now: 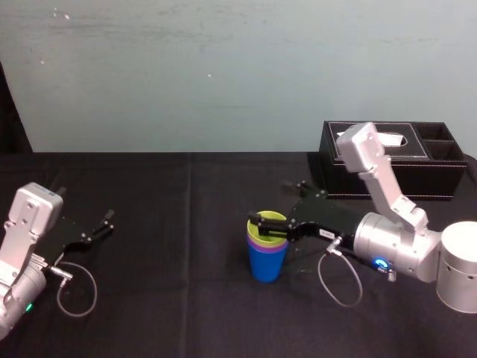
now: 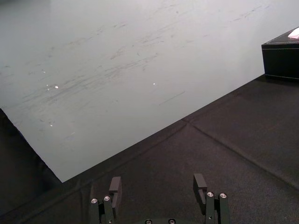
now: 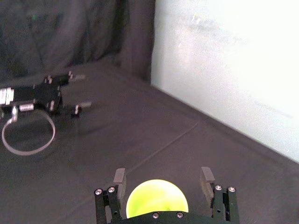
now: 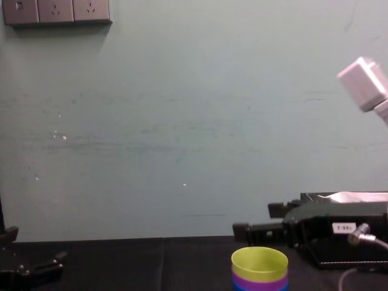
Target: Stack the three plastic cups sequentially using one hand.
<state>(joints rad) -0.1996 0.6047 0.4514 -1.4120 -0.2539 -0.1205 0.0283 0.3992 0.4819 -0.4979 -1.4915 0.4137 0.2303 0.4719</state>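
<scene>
the three cups stand nested in one column near the middle of the black cloth-covered table (image 1: 186, 283): the small round bright blue plastic cup (image 1: 266, 267) at the bottom, the purple plastic cup (image 1: 256, 242) seated inside it with only a band of its wall showing, and the yellow-green plastic cup (image 1: 273, 218) on top, mouth up. nesting them this way keeps the column short and steady, since each rim rests inside the one below.

the right gripper (image 1: 261, 225), black with slim fingers on a grey-silver arm, reaches in from the right side and sits at the top cup's rim. in the right wrist view its fingers (image 3: 119, 178) stand apart on either side of the yellow-green cup, with dark cloth visible between each finger and the cup wall, so the grip looks released rather than clenched. that spacing fits a cup just set down: the fingers are clear of the wall so they would not drag the stack when the arm pulls away. judged from how the cups sit, the stacking itself looks complete, and the likely remaining move is a clean retreat without nudging the column.

the left gripper (image 1: 97, 227) is parked low at the table's left side, fingers spread and empty, well apart from the cups. the rectangular black leather tissue box (image 1: 395, 160) sits at the back right, behind the working arm.
</scene>
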